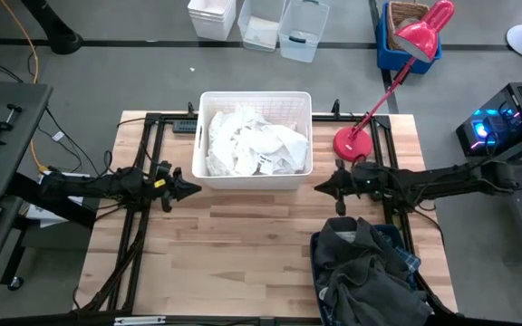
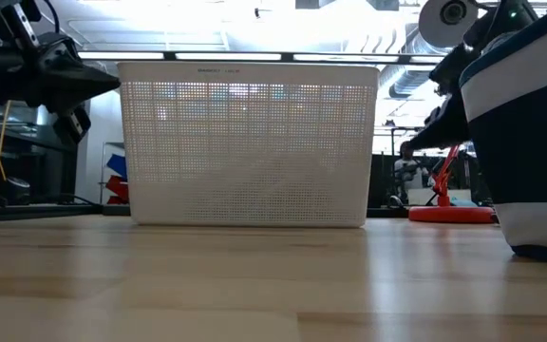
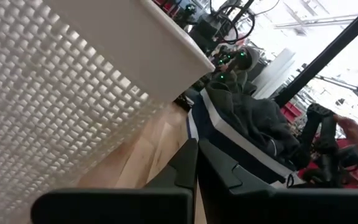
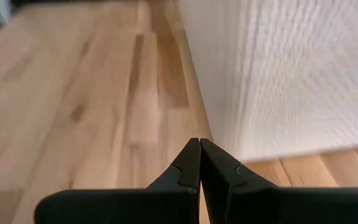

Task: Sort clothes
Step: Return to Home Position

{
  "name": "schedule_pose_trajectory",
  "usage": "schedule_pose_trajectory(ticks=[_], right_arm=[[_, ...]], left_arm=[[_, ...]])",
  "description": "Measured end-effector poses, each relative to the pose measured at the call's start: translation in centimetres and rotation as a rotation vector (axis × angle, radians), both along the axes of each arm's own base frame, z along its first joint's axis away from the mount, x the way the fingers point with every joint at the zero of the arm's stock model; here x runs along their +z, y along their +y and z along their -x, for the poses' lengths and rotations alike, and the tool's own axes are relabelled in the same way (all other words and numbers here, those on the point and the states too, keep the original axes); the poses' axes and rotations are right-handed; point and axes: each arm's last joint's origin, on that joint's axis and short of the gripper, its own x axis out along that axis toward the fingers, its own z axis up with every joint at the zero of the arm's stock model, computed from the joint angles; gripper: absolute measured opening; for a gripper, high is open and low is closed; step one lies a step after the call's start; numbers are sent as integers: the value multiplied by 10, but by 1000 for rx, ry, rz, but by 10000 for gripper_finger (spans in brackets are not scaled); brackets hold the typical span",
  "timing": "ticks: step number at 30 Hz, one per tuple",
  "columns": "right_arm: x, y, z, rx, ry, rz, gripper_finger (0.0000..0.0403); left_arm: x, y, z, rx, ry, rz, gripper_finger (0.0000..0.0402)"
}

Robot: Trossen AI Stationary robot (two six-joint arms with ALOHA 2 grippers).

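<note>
Both pincers are pressed together and hold nothing. The left pincer [image 1: 192,188] is just beside the left wall of the white basket [image 1: 256,95], and the right pincer [image 1: 321,187] is just beside its right wall. The basket sits in the middle of the far edge of the surface [image 1: 243,254], and the white clothes [image 1: 252,149] lie piled inside it. The dark clothes [image 1: 361,272] are heaped in the bin [image 2: 530,180] at the near right corner. I think all the clothes are soft, light and floppy. A good place to pinch is a raised fold on top of a pile, since flat cloth would slip away.
</note>
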Motion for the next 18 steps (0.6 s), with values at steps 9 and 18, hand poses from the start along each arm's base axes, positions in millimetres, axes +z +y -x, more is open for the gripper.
schedule_pose_trajectory(ticks=[9, 18], right_arm=[[13, 9, 32, 10, 3, 17, 0], [38, 14, 66, 40, -250, 31, 0]], left_arm=[[4, 1, 4, 6, -60, 2, 0], [4, 1, 4, 1, -60, 2, 0]])
